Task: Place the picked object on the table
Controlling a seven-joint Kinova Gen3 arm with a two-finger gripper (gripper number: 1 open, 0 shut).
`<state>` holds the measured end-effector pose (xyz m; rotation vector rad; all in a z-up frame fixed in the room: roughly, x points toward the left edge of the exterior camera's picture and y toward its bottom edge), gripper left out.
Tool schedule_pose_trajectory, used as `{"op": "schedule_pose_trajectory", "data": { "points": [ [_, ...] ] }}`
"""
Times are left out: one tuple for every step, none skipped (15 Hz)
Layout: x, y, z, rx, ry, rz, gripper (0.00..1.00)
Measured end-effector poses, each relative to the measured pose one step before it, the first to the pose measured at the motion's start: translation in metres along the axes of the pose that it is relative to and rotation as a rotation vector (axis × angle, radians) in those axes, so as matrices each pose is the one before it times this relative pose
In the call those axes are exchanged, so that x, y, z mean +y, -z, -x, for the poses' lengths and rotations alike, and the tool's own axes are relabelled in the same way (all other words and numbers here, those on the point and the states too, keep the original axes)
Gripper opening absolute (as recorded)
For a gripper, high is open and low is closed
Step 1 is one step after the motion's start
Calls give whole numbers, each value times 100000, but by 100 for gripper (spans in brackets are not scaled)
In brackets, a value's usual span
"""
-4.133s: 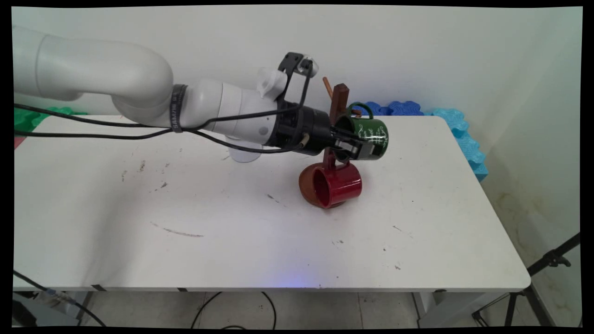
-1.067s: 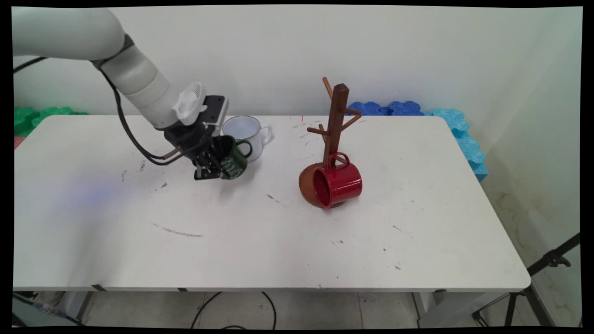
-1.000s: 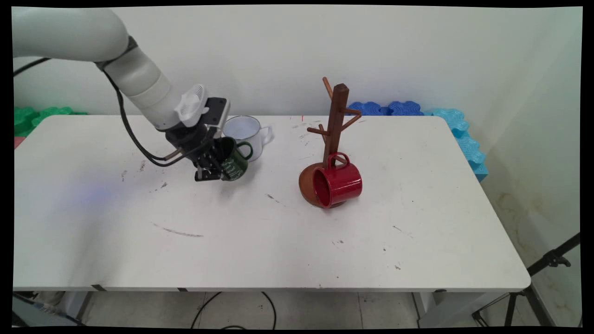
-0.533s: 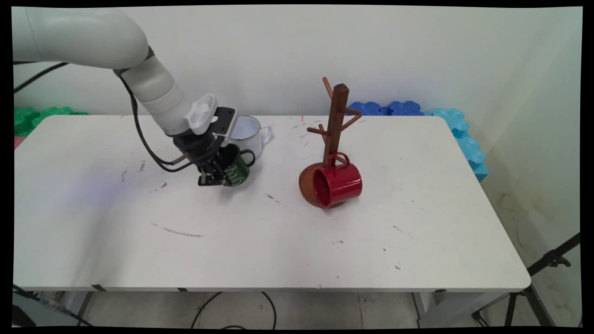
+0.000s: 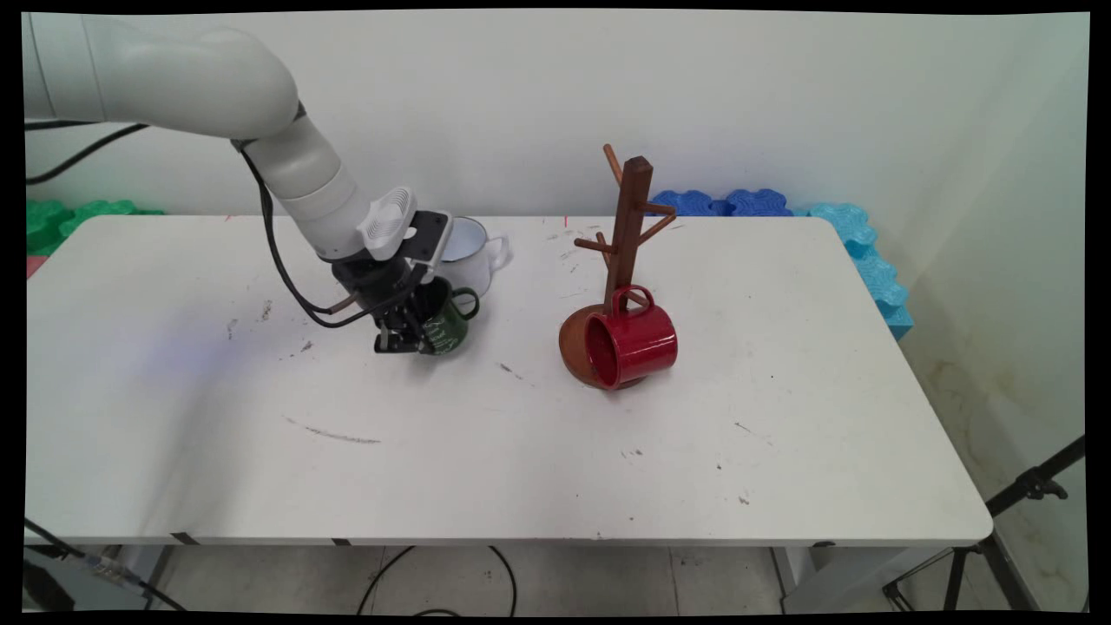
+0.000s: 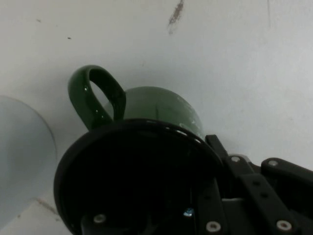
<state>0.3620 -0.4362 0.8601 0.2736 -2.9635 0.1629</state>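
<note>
Main view: over the last 4 seconds the pincer (image 5: 401,334) has carried the green mug (image 5: 444,325) away from the wooden mug tree (image 5: 627,234) and down toward the counter (image 5: 555,434). In the last second it has sunk and drifted slightly right. The mug now hangs tilted, very close to or just touching the counter; I cannot tell which. It is just in front of the white mug (image 5: 469,252). The red mug (image 5: 632,343) hangs on the tree's low peg, well apart to the right.

Hand view: the pincer (image 6: 230,196) is pinching the green mug (image 6: 161,112) by its rim, 1 finger inside the dark mouth, 1 outside. Its handle (image 6: 95,95) points up-left. The white mug (image 6: 22,152) shows at the left edge.
</note>
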Motion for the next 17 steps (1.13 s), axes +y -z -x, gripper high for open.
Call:
{"op": "schedule_pose_trajectory", "data": {
  "points": [
    [-38, -172, -6, -137, -47, 162, 0],
    [-36, -240, -12, -87, 13, 287, 0],
    [-17, -177, 7, -38, 93, 216, 0],
    [-18, -119, -4, -31, 56, 112, 0],
    [-27, -171, -18, 5, 68, 165, 0],
    [-24, -162, -28, 121, 154, 146, 0],
    [-35, -225, -60, 214, 172, 207, 0],
    [-28, -164, -64, 211, 95, 130, 0],
    [-9, -189, -69, 319, 239, 160, 100],
    [-6, -191, -71, 344, 300, 164, 100],
    [11, -162, -60, 328, 290, 210, 100],
    [35, -184, -83, 484, 376, 330, 100],
    [79, -153, -121, 643, 280, 422, 100],
    [84, -104, -120, 615, 241, 405, 100],
    [126, -47, -123, 821, 372, 485, 100],
    [82, -10, -70, 571, 341, 316, 100],
    [100, 121, -148, 1359, 839, 401, 100]
  ]
}}
